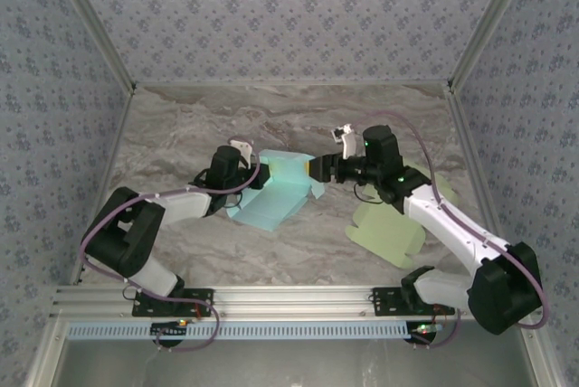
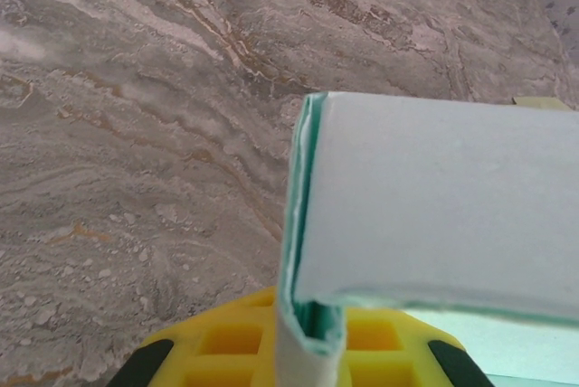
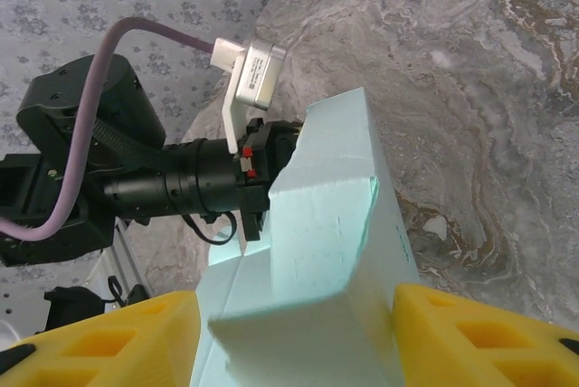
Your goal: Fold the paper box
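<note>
The paper box (image 1: 279, 190) is a pale teal sheet, partly folded, lying mid-table between both arms. My left gripper (image 1: 246, 173) is at its left end, shut on a doubled-over wall of the box (image 2: 425, 215); the yellow fingers (image 2: 226, 342) pinch the folded edge from both sides. My right gripper (image 1: 317, 170) is at the box's right end. There its yellow fingers (image 3: 479, 337) stand apart on either side of a raised, bent flap (image 3: 326, 224), with a small gap showing at the left finger. The right gripper is open.
A second flat blank, pale green (image 1: 389, 229), lies on the marble table (image 1: 181, 125) under my right arm. Patterned walls close off the left, back and right. The left arm's wrist and cable (image 3: 172, 179) sit at the left end of the box.
</note>
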`<state>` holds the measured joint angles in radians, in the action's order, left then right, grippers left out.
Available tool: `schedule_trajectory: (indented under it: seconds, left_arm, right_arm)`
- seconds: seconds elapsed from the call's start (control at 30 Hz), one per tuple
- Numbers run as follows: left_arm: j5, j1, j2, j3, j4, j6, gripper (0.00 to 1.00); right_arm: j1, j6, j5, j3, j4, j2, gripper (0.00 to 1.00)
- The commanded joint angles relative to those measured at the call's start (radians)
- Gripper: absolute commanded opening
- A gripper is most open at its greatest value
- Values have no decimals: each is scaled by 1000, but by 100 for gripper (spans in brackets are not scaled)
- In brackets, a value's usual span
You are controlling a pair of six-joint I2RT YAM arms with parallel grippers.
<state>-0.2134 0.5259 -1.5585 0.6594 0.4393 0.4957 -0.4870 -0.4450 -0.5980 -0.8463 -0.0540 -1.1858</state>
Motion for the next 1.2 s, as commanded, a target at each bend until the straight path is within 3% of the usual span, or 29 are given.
schedule_trajectory:
  seconds: [0.0,0.23,0.5,0.9,1.07,1.17]
  left_arm:
    - [4,-1,-5,32,65,58,0]
    - [-26,-7,-13,34,88,98,0]
    - [-35,-5,-5,54,73,104,0]
    - [5,-4,15,53,31,112,0]
    - [36,5,16,52,24,85,0]
    - [35,6,12,53,21,78,0]
  right_arm:
    - [-6,38,-99,26,-2,40,59]
    - [-21,48,-98,81,63,75,52]
    - [-98,139,87,73,47,44,34]
    - [-220,206,542,93,70,11,32]
    - [-219,188,622,79,59,-29,33]
    - [-195,189,575,65,73,-57,32]
